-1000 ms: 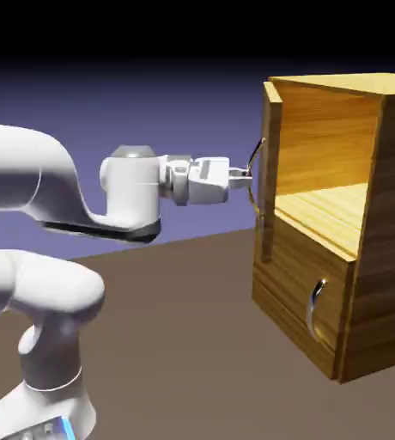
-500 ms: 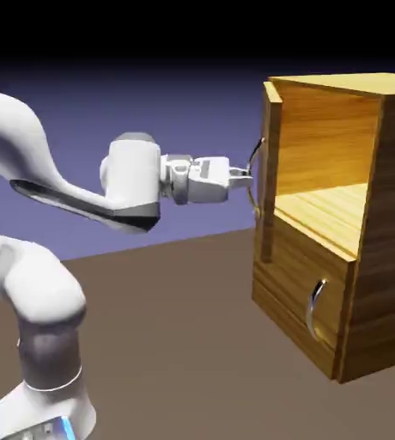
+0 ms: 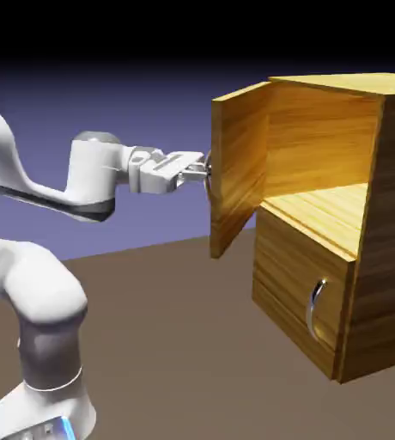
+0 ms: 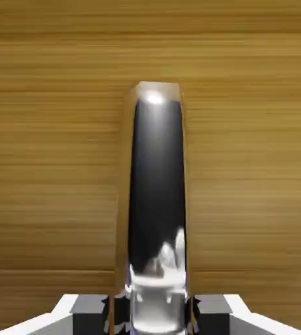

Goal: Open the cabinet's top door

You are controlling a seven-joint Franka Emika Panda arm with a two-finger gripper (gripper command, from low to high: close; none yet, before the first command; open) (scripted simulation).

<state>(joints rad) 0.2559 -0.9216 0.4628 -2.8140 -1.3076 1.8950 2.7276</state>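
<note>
top door swung out, end effector clamped on its handle

item 1, the cabinet (image 3: 355,223): from my remote seat i log a boxy golden-brown wood-grain unit standing on the brown desk (image 3: 175,344) at the exterior view's right. its upper compartment is open to view, with a pale wooden shelf floor inside. i can read no brand, label or writing on any face of it.

item 2, the top door (image 3: 238,163): the upper panel stands swung outward on its hinge side, angled well away from the cabinet's front, its free edge toward the exterior view's left. in the hand view its horizontal grain fills nearly the whole picture.

item 3, the top door's handle (image 4: 156,196): a curved silver bar, seen in the hand view as a dark, glossy vertical strip with a bright highlight near its top. in the exterior view it is mostly hidden behind the door's edge and the fingers.

item 4, the end effector (image 3: 203,169): held level at the door's outer face, closed tight around the handle; in the hand view the bar runs down between the two grey fingertips (image 4: 88,306).

item 5, the lower panel (image 3: 300,292): flush and closed, its own curved silver handle (image 3: 315,308) untouched.

item 6, the white arm (image 3: 38,258): rises at the exterior view's lower left and reaches right; no markings legible on it.
</note>
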